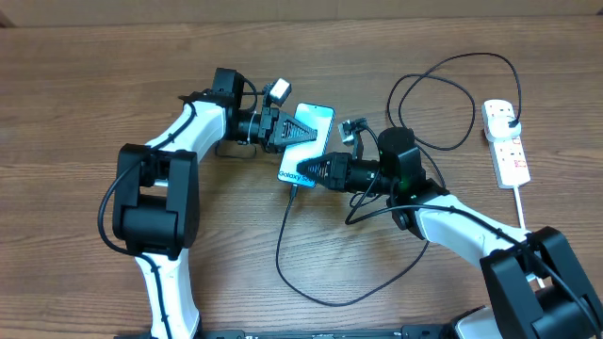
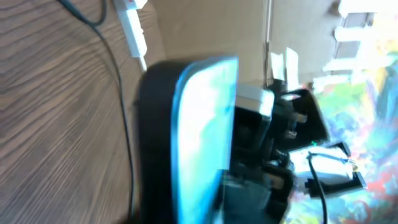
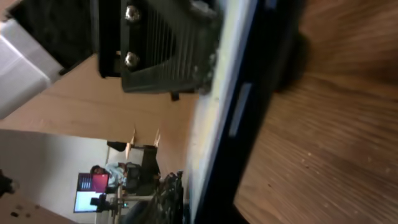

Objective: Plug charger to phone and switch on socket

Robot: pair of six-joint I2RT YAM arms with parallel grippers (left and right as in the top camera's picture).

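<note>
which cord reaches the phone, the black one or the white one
The thin black charger cable: it loops up to the phone's lower end. The thicker white cord only trails from the power strip at far right.

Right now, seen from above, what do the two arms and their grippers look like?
Both arms, left arm and right arm, have white links between bulky black joint housings, with thin black cables alongside. The left gripper and right gripper are black and taper to a wedge.
</note>
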